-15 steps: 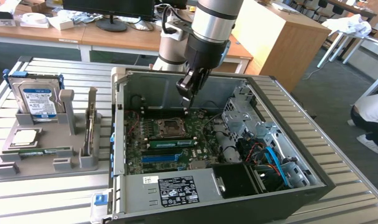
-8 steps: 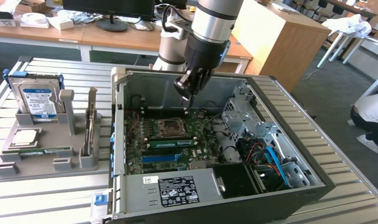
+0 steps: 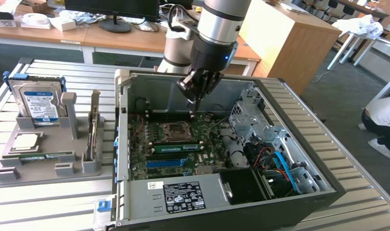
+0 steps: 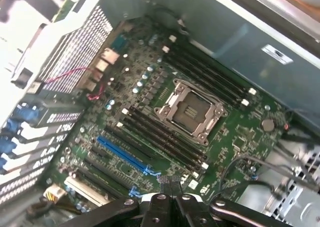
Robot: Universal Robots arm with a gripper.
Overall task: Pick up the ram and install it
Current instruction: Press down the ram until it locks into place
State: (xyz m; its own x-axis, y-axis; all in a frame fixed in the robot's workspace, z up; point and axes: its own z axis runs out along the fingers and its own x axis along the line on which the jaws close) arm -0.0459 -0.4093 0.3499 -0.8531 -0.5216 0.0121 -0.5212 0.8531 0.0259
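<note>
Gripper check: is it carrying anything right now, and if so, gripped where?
Nothing is held. The gripper hangs shut over the open computer case, with nothing between its fingertips. A ram stick sits in a motherboard slot.

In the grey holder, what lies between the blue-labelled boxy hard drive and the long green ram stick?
The square silver processor chip lies between the hard drive and the ram, in the exterior view.

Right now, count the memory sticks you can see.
2: one stick flat in the grey stand, one stick seated beside the processor socket. The thin card on edge there may be a third.
</note>
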